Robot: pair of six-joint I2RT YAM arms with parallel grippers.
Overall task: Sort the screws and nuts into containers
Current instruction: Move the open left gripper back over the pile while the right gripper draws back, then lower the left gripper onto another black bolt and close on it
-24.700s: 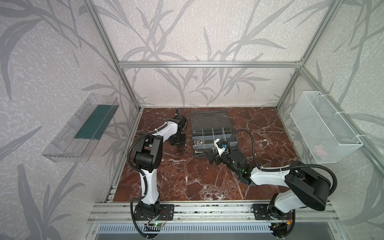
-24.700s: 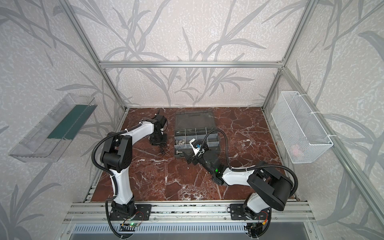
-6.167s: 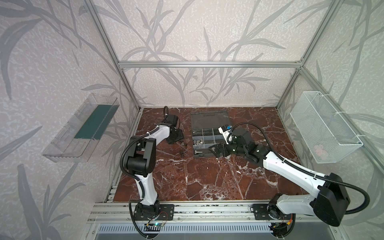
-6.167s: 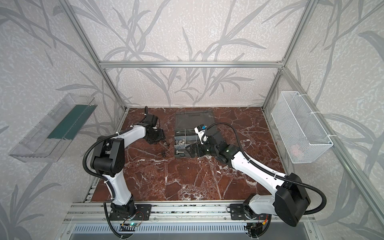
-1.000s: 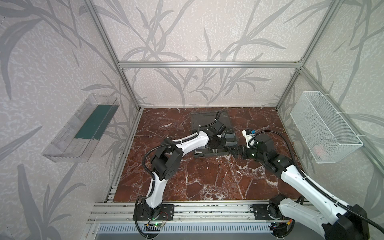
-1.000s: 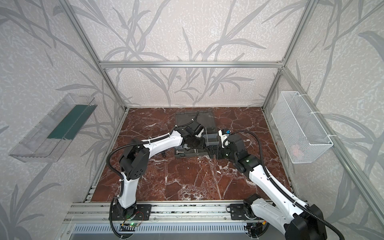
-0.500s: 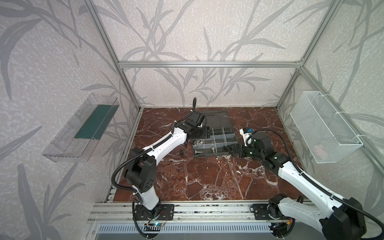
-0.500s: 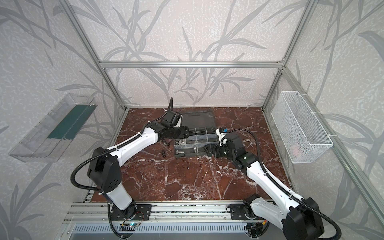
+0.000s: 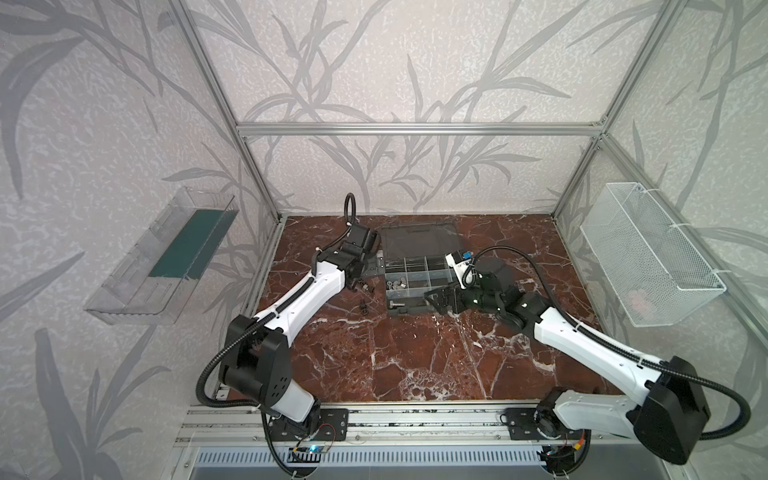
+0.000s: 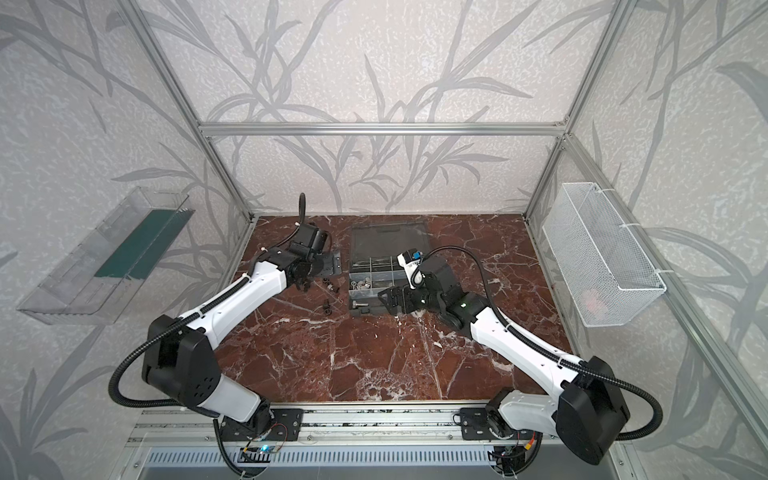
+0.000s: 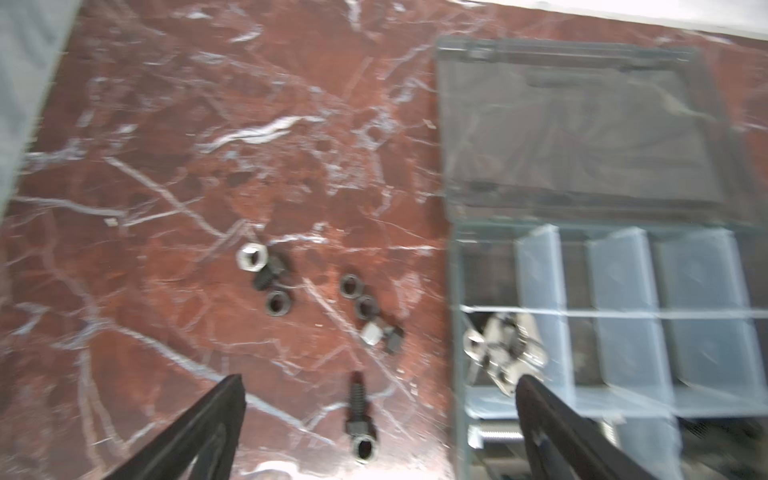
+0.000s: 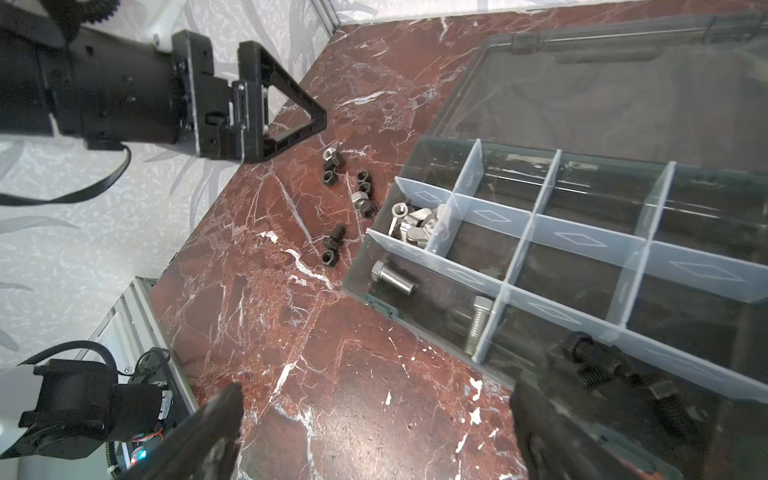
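The left arm (image 9: 307, 295) has swung back off the organizer case (image 12: 602, 95); the left pincer (image 11: 380, 380), spread wide and empty, hovers over loose nuts (image 11: 276, 302) and a black screw (image 11: 357, 399) on the surface (image 11: 166, 166) beside it. The right pincer (image 12: 376, 392), likewise agape, hangs at the case's near edge.

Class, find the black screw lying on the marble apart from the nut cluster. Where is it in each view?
Both top views: black screw on marble, left of the organizer case.
Left wrist: black screw framed by the open left gripper.
Right wrist: black screw beside the case's corner.
Shared landmark: silver screw in the case's corner compartment.
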